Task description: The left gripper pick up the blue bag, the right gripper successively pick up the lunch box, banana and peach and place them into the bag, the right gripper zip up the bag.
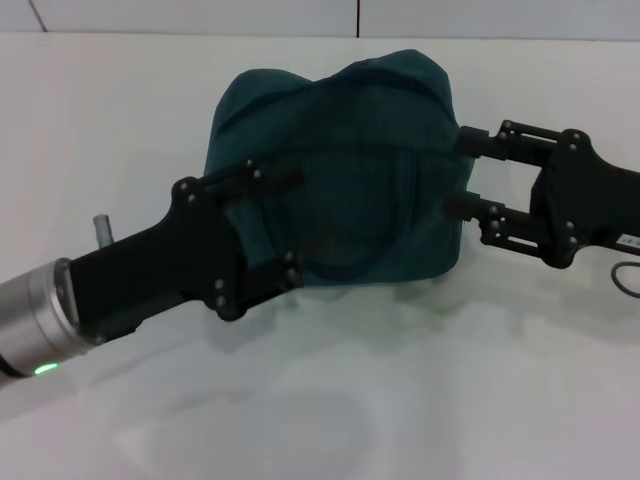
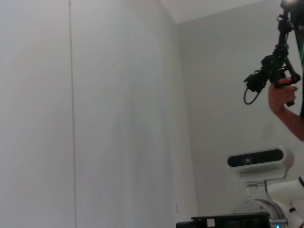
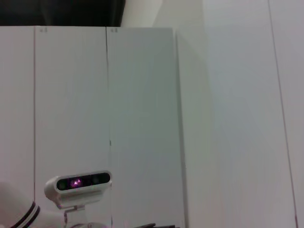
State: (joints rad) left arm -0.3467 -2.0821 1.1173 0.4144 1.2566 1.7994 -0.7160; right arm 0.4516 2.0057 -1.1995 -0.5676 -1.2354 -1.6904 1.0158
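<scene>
The blue bag [image 1: 350, 150] bulges in the middle of the head view, its top closed over, with a rope handle curving along its near side. My left gripper [image 1: 297, 228] reaches in from the left. Its two fingers are spread wide, open, lying across the bag's near-left face. My right gripper [image 1: 460, 172] comes in from the right, open, both fingertips against the bag's right edge. The lunch box, banana and peach are out of view. Neither wrist view shows the bag or any fingers.
The white table [image 1: 480, 380] runs all round the bag. A small grey post [image 1: 101, 228] stands at the left, by my left arm. The left wrist view shows a person's hand [image 2: 281, 97] holding a black device, and the camera on my right wrist.
</scene>
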